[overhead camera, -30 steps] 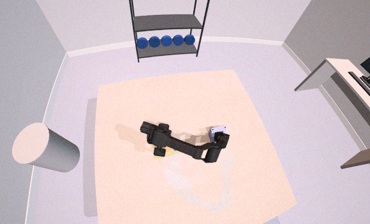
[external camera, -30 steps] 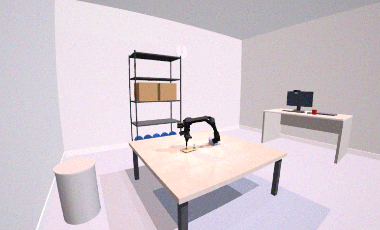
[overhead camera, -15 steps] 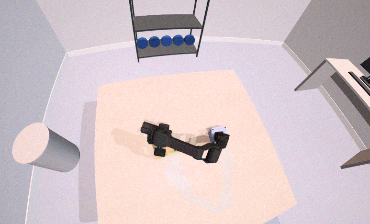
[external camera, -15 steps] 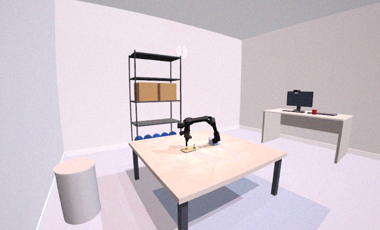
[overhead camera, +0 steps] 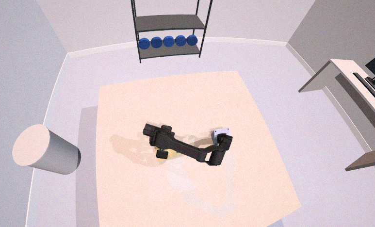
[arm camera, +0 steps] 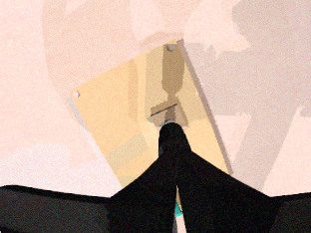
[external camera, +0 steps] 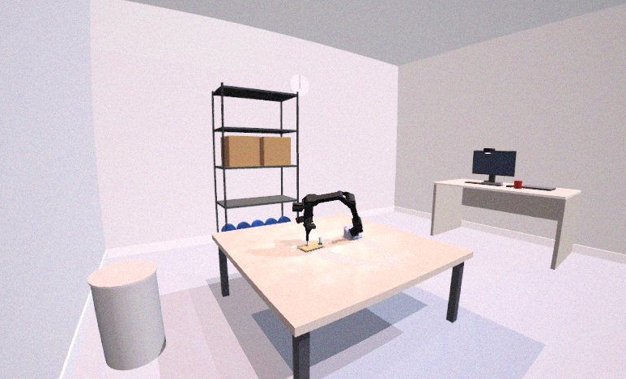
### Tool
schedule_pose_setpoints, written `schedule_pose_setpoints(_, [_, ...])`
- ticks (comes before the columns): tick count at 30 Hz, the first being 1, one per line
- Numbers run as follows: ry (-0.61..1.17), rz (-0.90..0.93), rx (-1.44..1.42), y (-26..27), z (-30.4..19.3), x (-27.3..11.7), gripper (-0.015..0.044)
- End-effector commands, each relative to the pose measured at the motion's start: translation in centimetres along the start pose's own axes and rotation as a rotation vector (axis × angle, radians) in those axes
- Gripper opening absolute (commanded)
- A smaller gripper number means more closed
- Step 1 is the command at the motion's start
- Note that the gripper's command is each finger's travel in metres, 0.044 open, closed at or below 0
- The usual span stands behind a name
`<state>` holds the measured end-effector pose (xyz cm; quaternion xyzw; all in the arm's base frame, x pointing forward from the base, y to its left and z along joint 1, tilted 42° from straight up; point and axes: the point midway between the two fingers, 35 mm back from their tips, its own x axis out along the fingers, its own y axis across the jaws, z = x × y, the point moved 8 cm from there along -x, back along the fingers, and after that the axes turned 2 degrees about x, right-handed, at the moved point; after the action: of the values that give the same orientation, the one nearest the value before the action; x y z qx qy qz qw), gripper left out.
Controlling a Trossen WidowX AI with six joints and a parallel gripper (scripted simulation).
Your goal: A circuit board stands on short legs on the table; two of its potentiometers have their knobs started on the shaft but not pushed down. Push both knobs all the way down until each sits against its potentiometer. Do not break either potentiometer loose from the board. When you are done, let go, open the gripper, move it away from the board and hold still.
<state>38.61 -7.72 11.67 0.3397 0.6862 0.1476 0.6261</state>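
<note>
The tan circuit board [overhead camera: 172, 154] [external camera: 304, 249] [arm camera: 100, 112] lies low over the table, partly under the arm. My gripper [external camera: 307, 241] [arm camera: 176, 154] is shut, with nothing seen between its fingers, and points down over the board. Its tips are at one potentiometer, whose brownish body [arm camera: 157, 118] shows just beyond them in the wrist view; its knob is almost wholly hidden. The other potentiometer, teal [external camera: 320, 243] [arm camera: 178, 210], stands at the board's other side, with a pale knob [external camera: 320, 239] upright above it. How far down either knob sits cannot be told.
The arm's pale base plate [overhead camera: 221, 130] [external camera: 347, 232] is on the table [overhead camera: 143, 191] [external camera: 381, 278], on the teal potentiometer's side of the board. The arm arches over between base and board. Screw heads [arm camera: 76, 94] [arm camera: 170, 48] mark two board corners.
</note>
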Motion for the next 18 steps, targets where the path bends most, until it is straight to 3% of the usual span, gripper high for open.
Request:
schedule_pose_setpoints(1, [0.037, 0.008, -0.012, 0.38, 0.32, 2.49, 0.0])
schedule_pose_setpoints(18, [0.037, 0.009, -0.012, 0.39, 0.3, 3.1, 0.0])
